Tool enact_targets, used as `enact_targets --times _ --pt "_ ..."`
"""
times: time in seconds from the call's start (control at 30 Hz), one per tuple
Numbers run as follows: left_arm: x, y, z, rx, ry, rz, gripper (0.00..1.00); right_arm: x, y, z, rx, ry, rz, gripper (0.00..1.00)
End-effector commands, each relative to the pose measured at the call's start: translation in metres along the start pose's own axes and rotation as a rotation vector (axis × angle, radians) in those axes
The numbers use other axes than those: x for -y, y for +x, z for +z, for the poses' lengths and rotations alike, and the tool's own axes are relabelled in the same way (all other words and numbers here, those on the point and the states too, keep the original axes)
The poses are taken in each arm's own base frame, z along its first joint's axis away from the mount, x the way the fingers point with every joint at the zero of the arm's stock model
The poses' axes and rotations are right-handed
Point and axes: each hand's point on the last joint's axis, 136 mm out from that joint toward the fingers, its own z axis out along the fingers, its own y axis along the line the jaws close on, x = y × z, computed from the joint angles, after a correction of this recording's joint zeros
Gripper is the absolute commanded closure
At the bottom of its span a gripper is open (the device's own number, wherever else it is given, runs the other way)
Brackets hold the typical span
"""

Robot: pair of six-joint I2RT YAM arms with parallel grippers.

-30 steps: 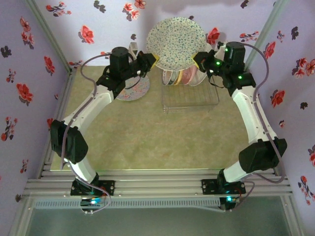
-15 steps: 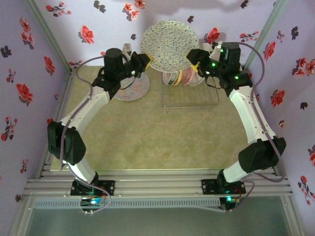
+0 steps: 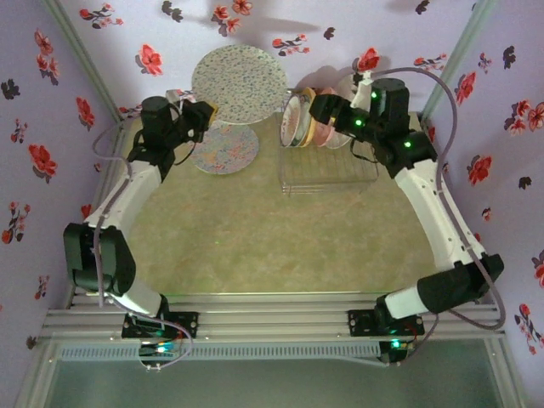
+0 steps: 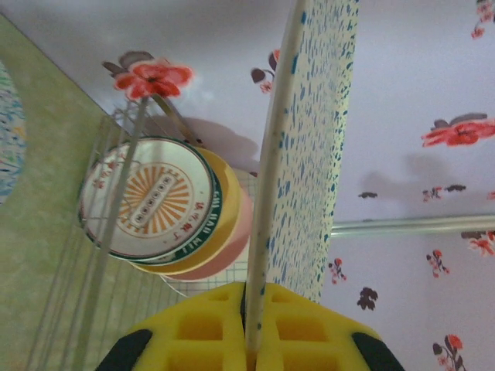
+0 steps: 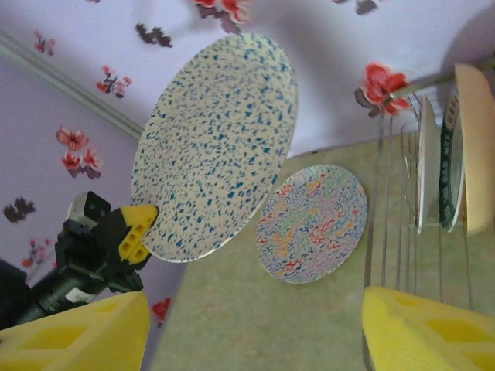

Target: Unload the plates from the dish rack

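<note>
While flowered lilac walls [image 3: 127, 34] enclose it, the green tabletop [image 3: 272, 242] bears a plate [image 3: 226, 150].

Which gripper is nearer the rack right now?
Right. The right gripper hangs open at the back of the rack, by the standing plates. The left gripper is off to the rack's left, shut on the big speckled plate.
</note>
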Motion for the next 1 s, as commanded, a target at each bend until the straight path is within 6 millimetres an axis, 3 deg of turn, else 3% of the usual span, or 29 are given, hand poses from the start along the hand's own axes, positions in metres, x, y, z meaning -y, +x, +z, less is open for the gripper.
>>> enact_targets --times 0.0,0.17,0.3,0.5,0.7,0.97 --pt "0.014 -0.019 -0.022 0.085 0.067 0.049 1.00 -0.024 -0.006 -0.017 0.105 0.013 -0.254 0.23" --pt "-0.045 -0.033 -0.033 0.166 -0.062 0.011 1.00 -0.049 0.019 -0.013 0.134 0.017 -0.467 0.14" --pt "-0.092 -0.033 -0.034 0.189 -0.150 -0.019 1.00 -0.055 0.036 -0.003 0.091 0.011 -0.510 0.11" --pt "-0.146 -0.030 -0.026 0.200 -0.224 -0.061 1.00 -0.063 0.051 0.005 0.077 -0.017 -0.533 0.10" --pt "-0.184 -0.031 -0.011 0.200 -0.262 -0.101 1.00 -0.066 0.057 0.010 0.066 -0.026 -0.533 0.10" --pt "-0.214 -0.034 0.012 0.170 -0.278 -0.135 1.00 -0.065 0.057 0.009 0.062 -0.013 -0.532 0.10"
